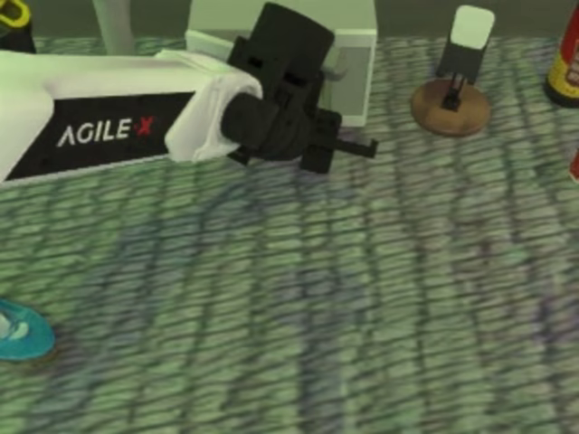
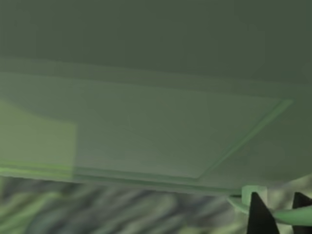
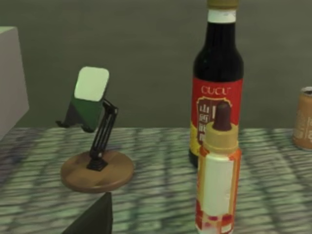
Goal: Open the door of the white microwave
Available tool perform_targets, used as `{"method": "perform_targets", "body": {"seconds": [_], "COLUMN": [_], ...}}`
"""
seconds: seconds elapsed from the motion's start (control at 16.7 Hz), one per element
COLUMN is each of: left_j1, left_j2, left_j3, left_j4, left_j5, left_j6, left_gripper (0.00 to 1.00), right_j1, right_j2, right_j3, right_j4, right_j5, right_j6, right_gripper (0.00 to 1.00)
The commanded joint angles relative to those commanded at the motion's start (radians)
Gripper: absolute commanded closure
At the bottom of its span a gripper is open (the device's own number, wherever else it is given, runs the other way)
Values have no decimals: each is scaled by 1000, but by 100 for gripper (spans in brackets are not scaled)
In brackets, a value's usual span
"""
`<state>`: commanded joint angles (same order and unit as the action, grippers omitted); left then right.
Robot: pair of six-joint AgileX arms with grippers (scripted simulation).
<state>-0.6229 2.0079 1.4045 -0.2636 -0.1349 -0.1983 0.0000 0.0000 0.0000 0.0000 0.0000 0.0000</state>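
The white microwave (image 1: 357, 54) stands at the back middle of the table, facing the front. My left arm reaches in from the left, and its gripper (image 1: 357, 145) is at the microwave's front, hiding most of the door from above. In the left wrist view the door (image 2: 146, 126) fills the picture, a pale framed panel with a large window. Its curved handle (image 2: 292, 214) runs between my left gripper's (image 2: 280, 214) two dark fingertips, which are shut on it. I cannot tell whether the door is ajar. Of my right gripper only one finger (image 3: 100, 217) shows, with nothing near it.
A phone stand on a round wooden base (image 1: 452, 99) stands right of the microwave. A dark sauce bottle (image 1: 565, 68) and a small red bottle (image 3: 218, 185) are at the far right, with a can (image 3: 304, 119) beyond. A teal object (image 1: 20, 333) lies at the left edge.
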Motion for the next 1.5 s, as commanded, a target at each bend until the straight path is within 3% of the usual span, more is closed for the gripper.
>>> {"method": "perform_targets", "body": {"seconds": [0.54,1.5], "left_j1": [14,14], "left_j2": [-31,-31], "left_j3": [-46,-46], "left_j4": [21,21], "left_j5": [42,42], "left_j6": [50,50], "left_gripper": [100,100], "right_j1": [0,0], "right_j2": [0,0], "right_j3": [0,0], "right_j4": [0,0], "right_j5": [0,0], "right_j6": [0,0], "right_gripper": [0,0]}}
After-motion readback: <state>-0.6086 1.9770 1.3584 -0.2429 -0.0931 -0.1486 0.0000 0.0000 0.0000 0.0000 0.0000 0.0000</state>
